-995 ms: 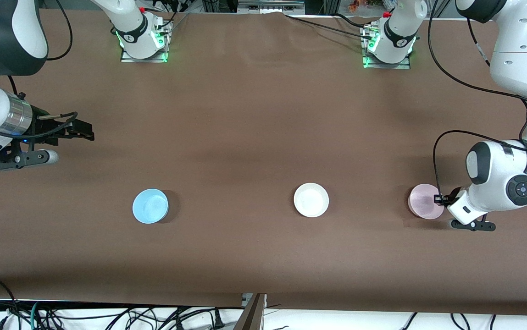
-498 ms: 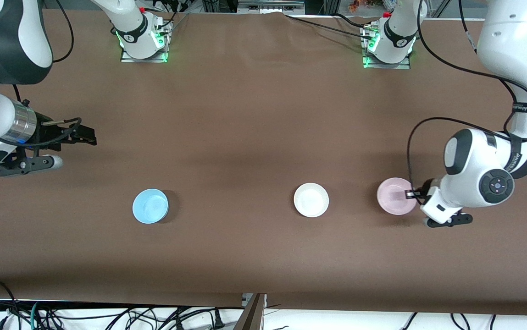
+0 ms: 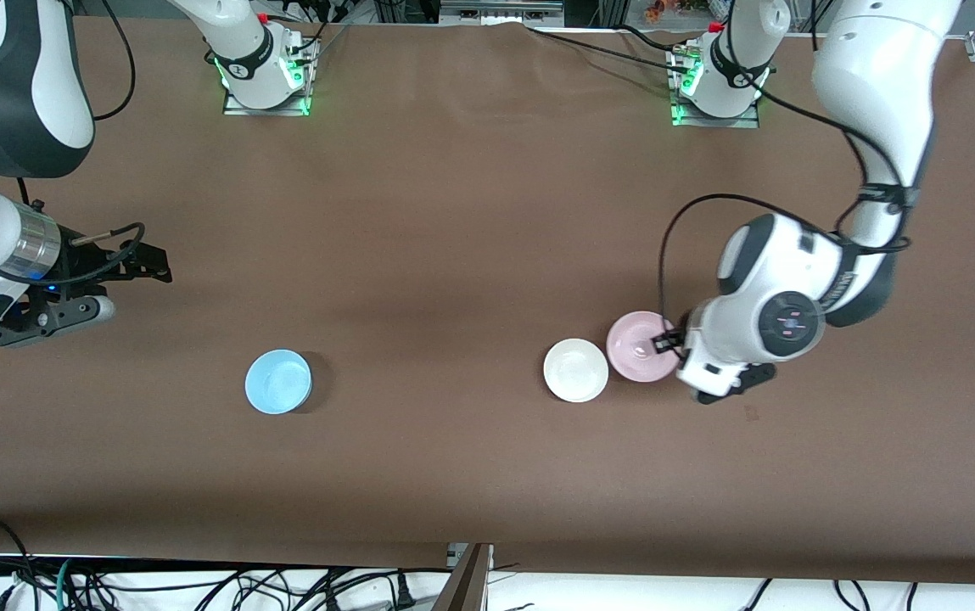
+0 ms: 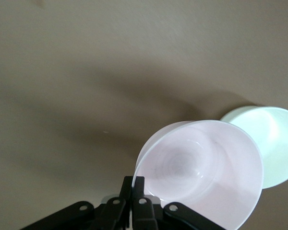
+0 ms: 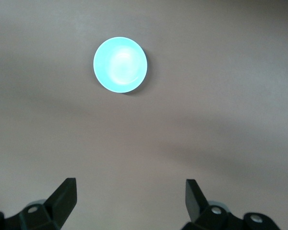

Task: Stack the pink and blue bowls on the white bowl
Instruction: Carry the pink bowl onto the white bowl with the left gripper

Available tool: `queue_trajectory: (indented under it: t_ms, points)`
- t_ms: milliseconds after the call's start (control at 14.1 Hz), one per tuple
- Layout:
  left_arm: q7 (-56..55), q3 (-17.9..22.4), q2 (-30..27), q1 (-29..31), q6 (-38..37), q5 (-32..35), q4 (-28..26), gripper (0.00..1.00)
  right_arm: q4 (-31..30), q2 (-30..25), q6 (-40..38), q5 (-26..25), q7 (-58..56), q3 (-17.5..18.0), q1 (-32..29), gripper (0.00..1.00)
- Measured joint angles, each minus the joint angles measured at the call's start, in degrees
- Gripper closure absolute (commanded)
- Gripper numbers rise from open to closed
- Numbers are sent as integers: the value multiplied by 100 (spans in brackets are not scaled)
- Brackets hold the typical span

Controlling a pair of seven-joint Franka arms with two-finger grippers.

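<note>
Front view: left gripper (image 3: 667, 342) jaws clamp pink bowl (image 3: 638, 358); right gripper (image 3: 143, 261) jaws apart.

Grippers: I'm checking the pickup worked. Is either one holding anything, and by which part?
The left gripper is shut on the pink bowl, pinching its rim. The right gripper is open and holds nothing.

I can read no text, label, brand or number on anything here. The left arm (image 3: 869, 102) has a dark band with some small marks on it, but these marks are too small to make out.
</note>
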Motion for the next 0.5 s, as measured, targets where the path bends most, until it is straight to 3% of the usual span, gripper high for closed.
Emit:
queue_trajectory:
  t_ms: [213,498]
  points:
    - [-485,1,195,-412,473,-1,3,100,0,16,15,-2,624,5,25,0]
    - [-714,49,240,-501,557,-64,58,100,-6,268,320,-7,449,6,35,0]
